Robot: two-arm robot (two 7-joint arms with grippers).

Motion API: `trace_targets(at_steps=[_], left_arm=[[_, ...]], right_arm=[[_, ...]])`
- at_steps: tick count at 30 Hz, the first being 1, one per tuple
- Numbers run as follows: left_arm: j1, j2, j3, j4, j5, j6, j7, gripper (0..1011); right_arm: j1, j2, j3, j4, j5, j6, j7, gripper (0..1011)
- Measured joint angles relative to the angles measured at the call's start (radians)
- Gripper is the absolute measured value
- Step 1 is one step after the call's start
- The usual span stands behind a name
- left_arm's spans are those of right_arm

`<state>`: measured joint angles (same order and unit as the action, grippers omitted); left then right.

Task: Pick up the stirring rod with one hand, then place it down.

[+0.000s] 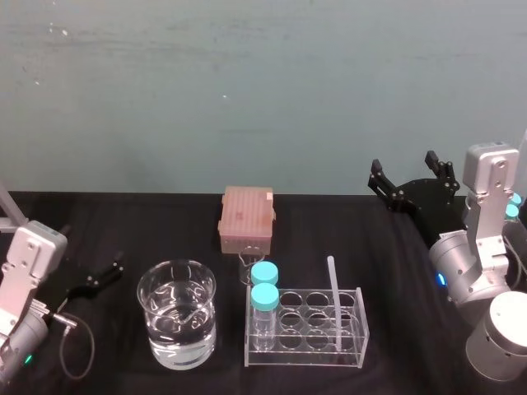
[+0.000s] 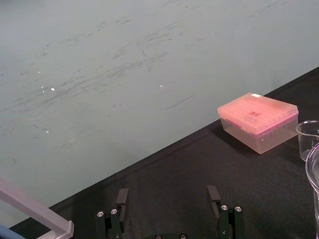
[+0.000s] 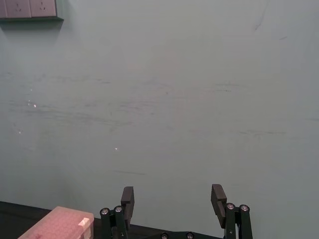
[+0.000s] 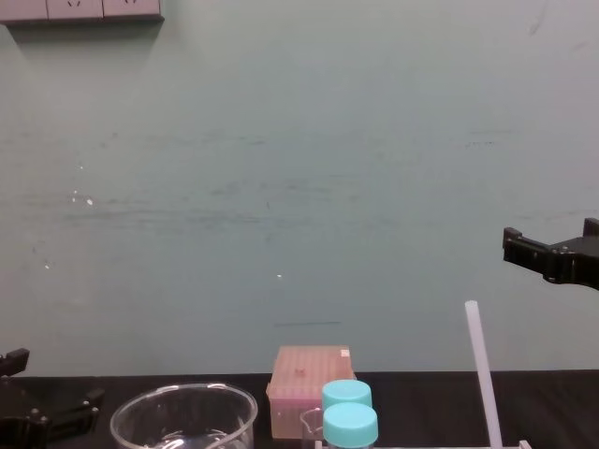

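Fingers of the right gripper stand apart, raised at the right, well clear of the stirring rod. The left gripper hangs low at the left of the counter, fingers apart too. The rod stands upright at the right end of a clear rack; two blue-capped bottles fill its left end. Beside the rack a glass beaker holds water, with a closed pink box behind. From the chest, the rod's top rises above the caps.
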<state>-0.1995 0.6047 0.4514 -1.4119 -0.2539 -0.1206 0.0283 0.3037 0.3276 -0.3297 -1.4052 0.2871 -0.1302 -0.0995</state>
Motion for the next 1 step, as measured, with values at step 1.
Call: trace_targets(at_steps=[1], left_arm=[[0.000,0.000,0.000,0.000,0.000,0.000,0.000,1005]], right_arm=[[0.000,0.000,0.000,0.000,0.000,0.000,0.000,1003]])
